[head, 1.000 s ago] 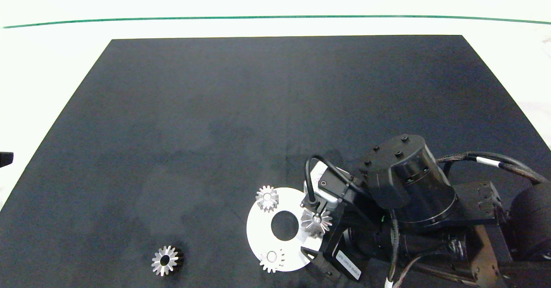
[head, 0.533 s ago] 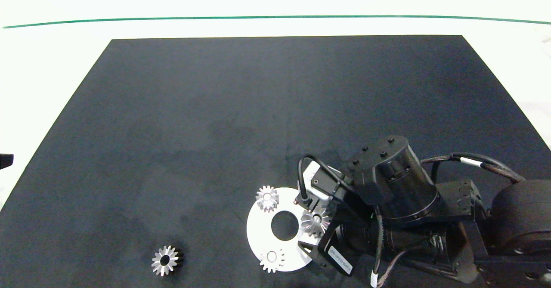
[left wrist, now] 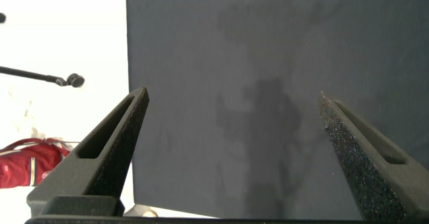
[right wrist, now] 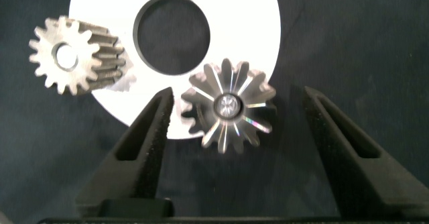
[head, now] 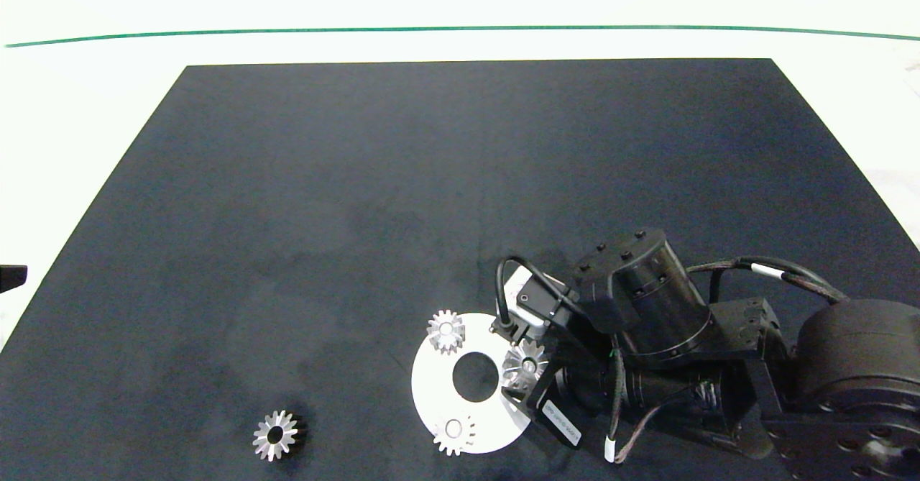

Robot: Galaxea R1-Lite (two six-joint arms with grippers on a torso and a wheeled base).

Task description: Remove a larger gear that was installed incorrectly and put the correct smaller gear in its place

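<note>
The larger gear (head: 525,366) (right wrist: 230,106), with long starburst teeth, sits at the right rim of a white disc (head: 431,387) (right wrist: 268,23). My right gripper (right wrist: 238,93) is open and straddles it, one finger on each side with gaps to the teeth; in the head view the wrist (head: 632,301) hides most of the fingers. The smaller gear (head: 277,434), short-toothed with a wide bore, lies alone on the mat at the front left. My left gripper (left wrist: 232,96) hangs open over the mat's left edge with nothing between its fingers.
Two pale gears stand on the disc, one at its far edge (head: 446,331) (right wrist: 70,56) and one at its near edge (head: 453,434). The disc has a round centre hole (head: 476,377). The black mat (head: 431,179) covers the white table.
My right arm has slid left, bringing its wrist lower over the larger gear. The gears and the disc have not moved.
</note>
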